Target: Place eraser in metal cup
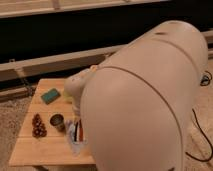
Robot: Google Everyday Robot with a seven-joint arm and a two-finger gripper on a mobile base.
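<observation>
The robot's big beige arm [145, 100] fills the right of the view and hides the tool, which is clenched; whether it grips anything cannot be told. On the wooden worktop [25, 152] the metal cup [57, 121] stands upright about midway between the back and front edges. A pine cone [38, 126] sits just to its left, and what seems the eraser [75, 131], only a striped sliver, shows just to its right at the arm's rim, with a pale crumpled cloth [75, 146] toward the front edge. A teal sponge [50, 95] lies near the back left corner.
</observation>
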